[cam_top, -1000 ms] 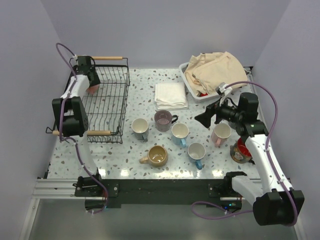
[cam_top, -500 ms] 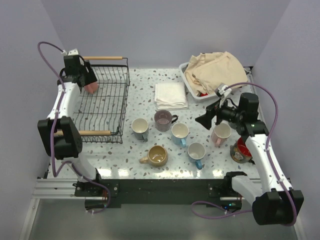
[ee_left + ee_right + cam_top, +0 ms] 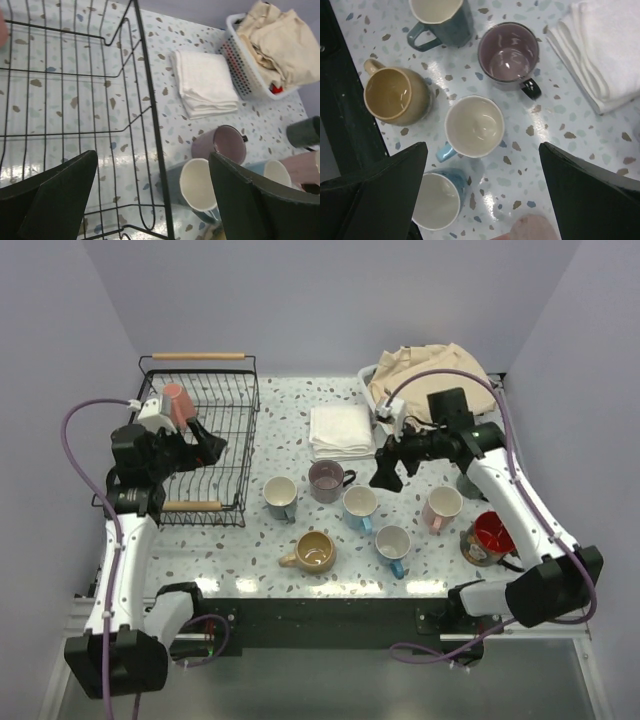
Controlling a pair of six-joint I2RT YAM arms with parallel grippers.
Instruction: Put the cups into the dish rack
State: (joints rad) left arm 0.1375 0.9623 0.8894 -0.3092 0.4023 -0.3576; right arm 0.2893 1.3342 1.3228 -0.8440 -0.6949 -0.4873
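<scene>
The black wire dish rack (image 3: 225, 400) stands at the far left with a pink cup (image 3: 174, 404) in its far left corner. My left gripper (image 3: 207, 448) is open and empty above the rack's near right part; its wrist view (image 3: 155, 200) shows the rack wall (image 3: 150, 115) and the grey-teal cup (image 3: 197, 192). My right gripper (image 3: 383, 468) is open and empty above the cups. In its wrist view (image 3: 482, 200) the white cup with blue handle (image 3: 474, 127) and the light blue cup (image 3: 437, 200) lie between the fingers (image 3: 375, 195).
On the table stand the grey-teal (image 3: 280, 497), mauve (image 3: 327, 480), white-and-blue (image 3: 359, 507), light blue (image 3: 392, 545), tan (image 3: 314, 552), pale pink (image 3: 441, 508) and red-inside (image 3: 486, 538) cups. A folded white towel (image 3: 341, 430) and a white tub with beige cloth (image 3: 430, 380) are behind.
My left gripper has let go of the pink cup in the rack's far left corner, opened and pulled back toward the near right. My right gripper has moved left over the cups.
</scene>
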